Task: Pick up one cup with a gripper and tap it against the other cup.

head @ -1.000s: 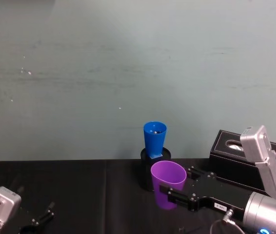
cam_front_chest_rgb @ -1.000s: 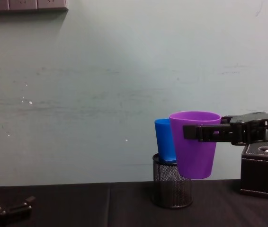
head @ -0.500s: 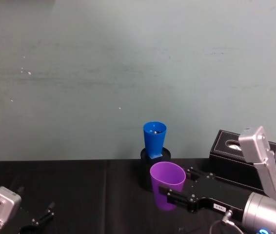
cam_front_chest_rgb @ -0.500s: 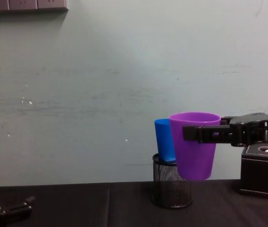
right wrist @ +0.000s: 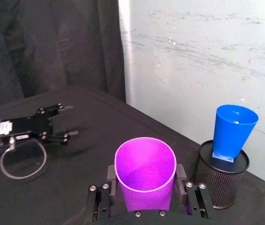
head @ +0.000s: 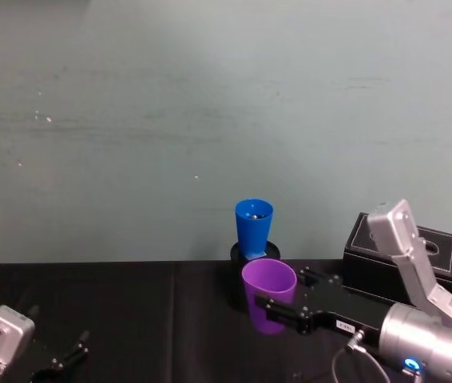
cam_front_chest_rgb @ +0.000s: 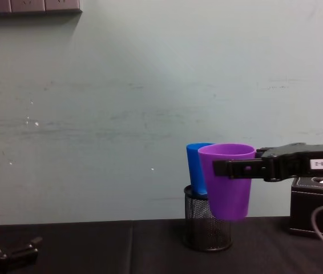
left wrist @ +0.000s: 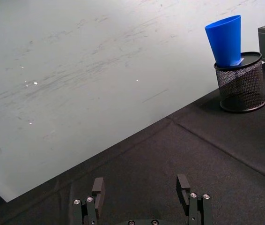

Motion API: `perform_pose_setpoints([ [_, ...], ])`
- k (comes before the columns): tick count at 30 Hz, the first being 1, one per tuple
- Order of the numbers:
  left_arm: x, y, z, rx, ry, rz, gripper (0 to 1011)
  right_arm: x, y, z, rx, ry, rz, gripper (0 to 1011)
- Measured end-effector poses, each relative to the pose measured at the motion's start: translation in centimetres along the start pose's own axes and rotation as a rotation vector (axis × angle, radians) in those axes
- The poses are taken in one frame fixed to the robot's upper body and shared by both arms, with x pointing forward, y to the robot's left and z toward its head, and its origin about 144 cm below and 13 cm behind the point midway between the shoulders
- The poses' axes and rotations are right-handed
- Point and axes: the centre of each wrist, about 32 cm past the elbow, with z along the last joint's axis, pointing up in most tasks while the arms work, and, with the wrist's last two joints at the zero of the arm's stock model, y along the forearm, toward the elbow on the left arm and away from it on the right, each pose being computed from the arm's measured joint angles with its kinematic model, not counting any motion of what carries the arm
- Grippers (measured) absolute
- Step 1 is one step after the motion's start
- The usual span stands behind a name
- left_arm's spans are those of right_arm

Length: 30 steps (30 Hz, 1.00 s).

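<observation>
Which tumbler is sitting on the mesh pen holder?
The blue tumbler: its base sits on the black mesh pen holder, while the right pincer holds the purple tumbler aloft. The left pincer is parked, open.

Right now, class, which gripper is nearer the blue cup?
Right. The right gripper, holding the purple cup, hangs just before the blue cup; the left gripper lies far to its left.

The purple cup [head: 268, 294] and blue cup [head: 253, 227] look like smooth, faintly glossy plastic. The pen holder [cam_front_chest_rgb: 205, 235] is black wire mesh. Matt black cloth [head: 130, 319] covers the desk [left wrist: 226, 150].
</observation>
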Motion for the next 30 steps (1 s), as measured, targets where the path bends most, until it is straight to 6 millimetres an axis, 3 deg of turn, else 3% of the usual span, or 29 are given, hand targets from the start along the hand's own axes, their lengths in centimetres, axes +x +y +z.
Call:
perform_pose_setpoints([
  [20,0.0,0.0,0.0,0.000,0.000,0.000,1005,2.3,4.4,-1.4,0.017,0.067,-0.087,723],
  [30,0.0,0.0,0.0,0.000,0.000,0.000,1005,2.8,5.4,-1.2,0.017,0.075,-0.099,724],
])
